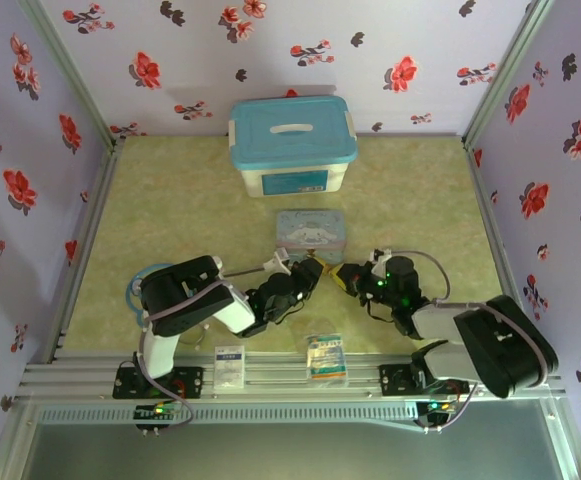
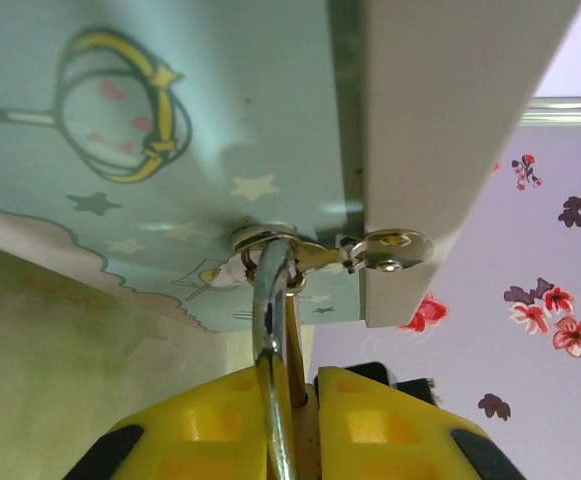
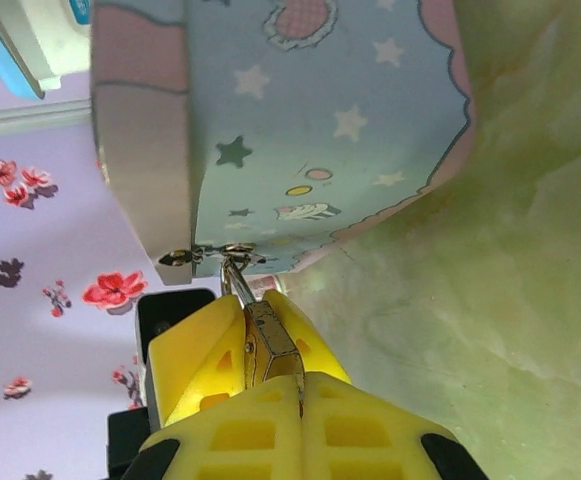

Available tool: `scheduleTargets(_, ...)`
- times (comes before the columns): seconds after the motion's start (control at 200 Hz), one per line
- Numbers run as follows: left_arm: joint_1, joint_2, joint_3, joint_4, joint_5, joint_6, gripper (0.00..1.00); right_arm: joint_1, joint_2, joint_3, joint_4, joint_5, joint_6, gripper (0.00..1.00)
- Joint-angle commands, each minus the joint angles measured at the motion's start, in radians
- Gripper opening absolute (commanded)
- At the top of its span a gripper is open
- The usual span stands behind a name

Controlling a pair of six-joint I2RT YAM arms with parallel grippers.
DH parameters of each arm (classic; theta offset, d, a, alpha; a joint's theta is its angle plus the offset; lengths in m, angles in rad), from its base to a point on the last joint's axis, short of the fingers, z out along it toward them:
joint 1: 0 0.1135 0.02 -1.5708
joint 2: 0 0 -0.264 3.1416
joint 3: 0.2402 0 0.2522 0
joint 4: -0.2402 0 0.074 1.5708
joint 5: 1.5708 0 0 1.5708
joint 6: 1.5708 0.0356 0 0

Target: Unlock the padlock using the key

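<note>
Our left tool (image 2: 292,385) grips the padlock (image 2: 269,320), shackle pointing lengthwise at the tin (image 2: 170,100). Our right tool (image 3: 254,308) clamps the mostly hidden key (image 3: 268,350).

- we see polished, mirror-bright metal on the shackle of the padlock (image 2: 270,300).
- the tin (image 2: 170,100) looks smooth and glossy, with a printed surface.
- the left gripper (image 2: 298,385) has fingers (image 2: 220,430) of matt plastic.
- the table (image 3: 490,300) looks matt.

Looks like a robot lab booth to me, not anyone's home. Flowered wallpaper panels (image 1: 290,30) box in the greenish worktop (image 1: 190,200) on the left, right and far sides. Aluminium rails (image 1: 280,385) cross the near edge, with the left arm (image 1: 185,295) and right arm (image 1: 490,345) bolted on.
</note>
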Motion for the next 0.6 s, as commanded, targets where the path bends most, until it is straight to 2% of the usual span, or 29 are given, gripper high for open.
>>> scheduleTargets(0.0,-0.03,0.015,0.04,0.075,0.101,-0.016,0.0,-0.002,0.029,-0.002,0.215,0.017,0.161,0.0)
scheduleTargets(0.29,-0.03,0.025,0.017,0.075,0.085,0.03,0.0,0.0,0.011,-0.076,0.242,0.125,0.289,0.0)
scheduleTargets(0.59,-0.03,0.057,0.023,0.076,0.091,0.027,0.02,0.029,-0.2,-0.109,0.036,0.253,0.368,0.0)
